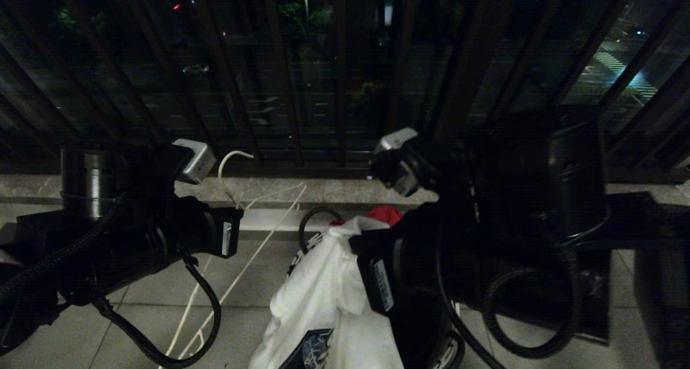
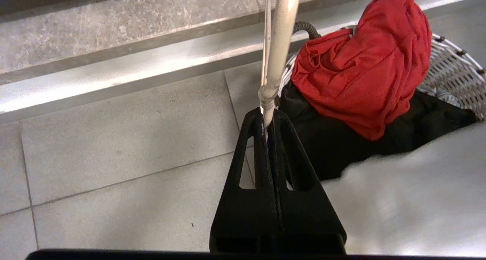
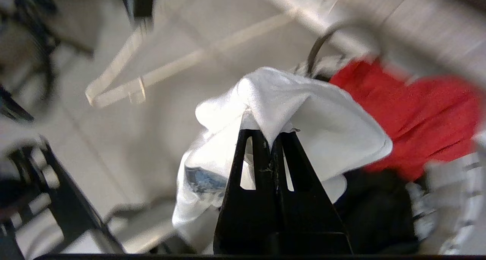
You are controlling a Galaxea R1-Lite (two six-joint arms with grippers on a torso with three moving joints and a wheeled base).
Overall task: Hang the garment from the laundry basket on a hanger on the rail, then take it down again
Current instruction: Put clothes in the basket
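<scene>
Dark window bars back a tiled floor at night. On the left, the left gripper [image 2: 269, 125] is clamped on the neck of the hanger [image 1: 245, 261]. Further right, the right gripper [image 3: 270, 135] pinches a fold of the T-shirt [image 1: 329, 299], lifted above the laundry basket [image 2: 453, 76], where a red cloth [image 2: 364, 62] lies. Next, I judge, the collar must meet the hanger. No rail shows, and the right arm hides most of the basket.
</scene>
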